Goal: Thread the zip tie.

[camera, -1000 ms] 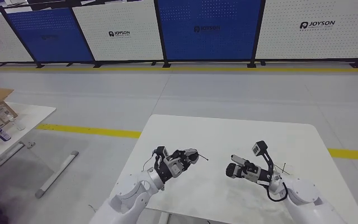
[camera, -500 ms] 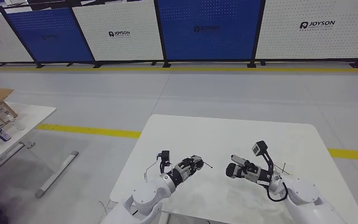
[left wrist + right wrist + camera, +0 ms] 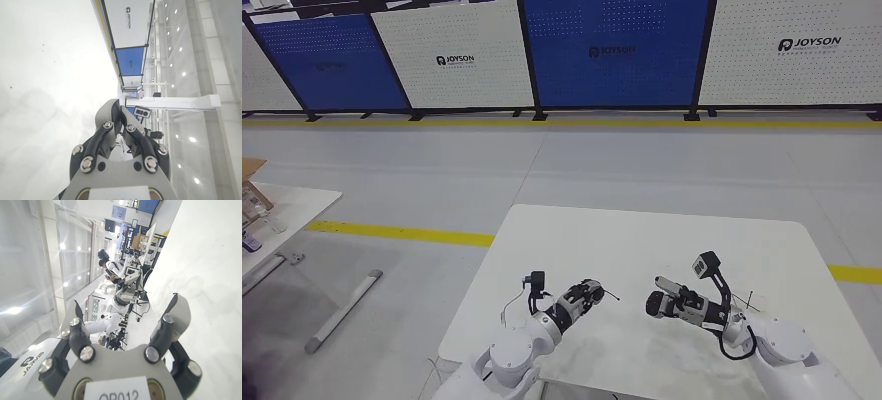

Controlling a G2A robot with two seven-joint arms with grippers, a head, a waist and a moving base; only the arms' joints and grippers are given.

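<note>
- Seen from above, toward the near edge of the table [image 3: 642, 235]: left gripper [image 3: 593, 291] and right gripper [image 3: 653, 299], tips turned toward each other, near but apart.
- Left gripper: pinched shut on the tie [image 3: 612, 295], a thin dark line poking out past the tips toward the right gripper and stopping short of it.
- Closer in, from the left wrist view: fingers [image 3: 108, 113] pressed flat together, black pads meeting with no gap, left gripper [image 3: 119, 107] turned on its side next to the pale table [image 3: 47, 56].
- Between those pads, tie too thin to pick out at that angle; hold on it judged from the top view.
- Past the shut fingers in the same view: a camera [image 3: 142, 112] on the right arm, facing back this way.
- From the right wrist view: right gripper [image 3: 125, 303] spread wide, fingertips [image 3: 179, 308] far apart, nothing gripped or touched between them.
- Through that wide gap, farther off: left gripper [image 3: 127, 289] met nearly head-on, beside the white table [image 3: 208, 256]; tie too small to make out at that range.
- Back in the top view, by the right forearm: a thin dark sliver [image 3: 748, 297] lying on the table, well apart from both grippers, too small to name.
</note>
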